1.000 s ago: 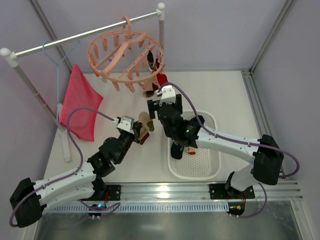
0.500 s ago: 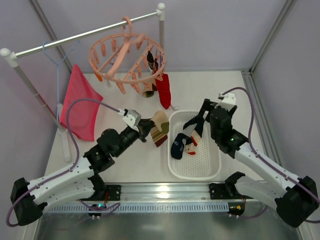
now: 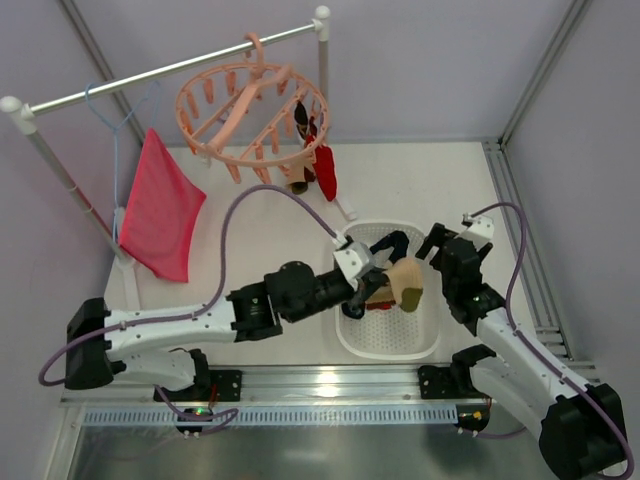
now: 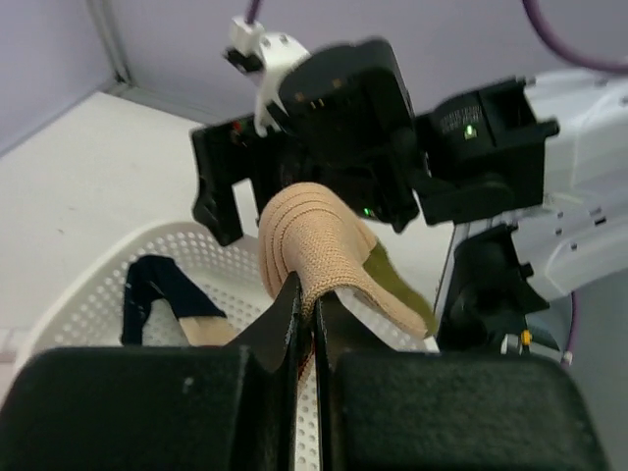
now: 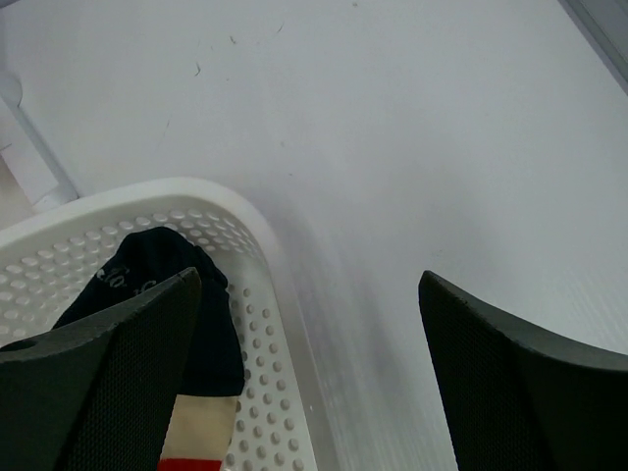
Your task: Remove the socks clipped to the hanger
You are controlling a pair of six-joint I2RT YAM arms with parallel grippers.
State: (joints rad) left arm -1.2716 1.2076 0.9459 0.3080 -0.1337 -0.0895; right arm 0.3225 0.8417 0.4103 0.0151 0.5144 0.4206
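Note:
The salmon-pink ring hanger (image 3: 250, 112) hangs from the rail at the back. Still clipped on its right side are a red sock (image 3: 326, 170), a brown one (image 3: 299, 181) and a dark one (image 3: 309, 124). My left gripper (image 3: 378, 277) (image 4: 306, 306) is shut on a tan striped sock (image 3: 407, 284) (image 4: 312, 240), which it holds above the white basket (image 3: 347, 346) (image 4: 93, 285). A navy sock (image 3: 390, 243) (image 4: 162, 287) (image 5: 157, 285) lies in the basket. Beside the basket's right rim (image 5: 245, 211), my right gripper (image 3: 432, 243) (image 5: 309, 280) is open, with nothing between its fingers.
A large pink-red cloth (image 3: 160, 212) hangs on a thin light-blue wire hanger (image 3: 113, 118) at the left of the rail (image 3: 150, 75). One white post (image 3: 322, 60) stands just behind the clipped socks, and another post (image 3: 70, 185) stands at the left.
My left arm has swung right, carrying the tan sock from the air left of the basket to above it. My right arm has drawn back from the hanger to the basket's right side.

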